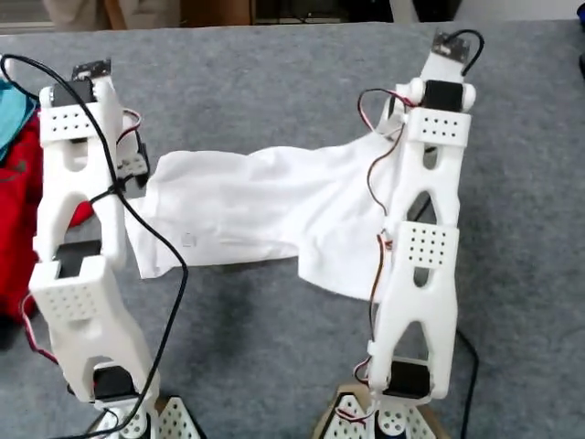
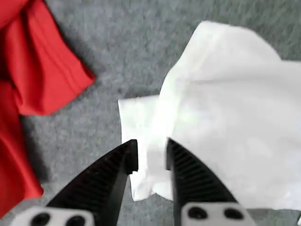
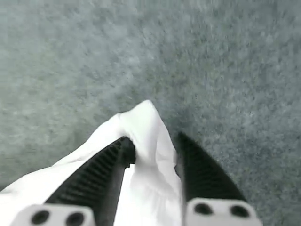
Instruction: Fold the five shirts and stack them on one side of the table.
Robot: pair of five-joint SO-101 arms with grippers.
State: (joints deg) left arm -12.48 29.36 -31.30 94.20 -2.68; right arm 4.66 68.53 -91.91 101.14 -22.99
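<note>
A white shirt (image 1: 265, 215) lies spread on the grey table between the two arms. My right gripper (image 3: 153, 148) is partly open around a bunched corner of the white shirt (image 3: 146, 127), which rises in a peak between the black fingers; from above it sits at the shirt's far right corner (image 1: 395, 114). My left gripper (image 2: 151, 157) hovers over the left edge of the white shirt (image 2: 225, 132), its fingers a little apart with cloth showing in the gap. In the high view the left gripper (image 1: 137, 169) is at the shirt's far left corner.
A red shirt (image 1: 18, 210) lies heaped at the table's left edge, close to my left arm, and shows beside the white one as red shirt (image 2: 42, 80). A teal cloth (image 1: 11, 110) lies behind it. Bare grey table (image 1: 274, 73) stretches beyond the shirt and in front of it.
</note>
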